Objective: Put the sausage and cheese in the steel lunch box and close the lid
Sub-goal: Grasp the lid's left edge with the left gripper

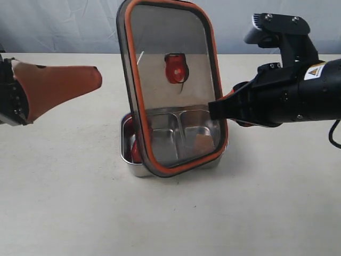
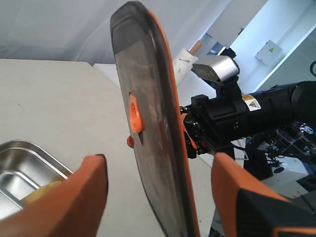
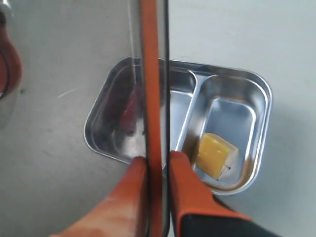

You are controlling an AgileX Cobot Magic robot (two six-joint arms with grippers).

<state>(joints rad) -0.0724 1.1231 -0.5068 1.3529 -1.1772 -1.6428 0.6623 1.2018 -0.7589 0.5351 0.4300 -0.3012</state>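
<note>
My right gripper [image 1: 217, 110] is shut on the right edge of the dark translucent lid [image 1: 170, 80], holding it upright above the steel lunch box [image 1: 129, 162]. Edge-on in the right wrist view, the lid [image 3: 153, 74] sits pinched in the right gripper [image 3: 157, 163]. The cheese [image 3: 216, 155] lies in one compartment of the lunch box [image 3: 256, 94]. The red sausage [image 1: 136, 150] lies in the other compartment. My left gripper [image 1: 69, 85] hovers open to the lid's left, not touching it. In the left wrist view the left gripper [image 2: 158, 197] faces the lid [image 2: 153, 123] and its orange valve [image 2: 134, 113].
The pale table [image 1: 64, 202] spreads around the box on all sides. The right arm's black body [image 1: 298, 96] reaches in from the right at lid height. A grey backdrop [image 1: 53, 24] closes the far edge.
</note>
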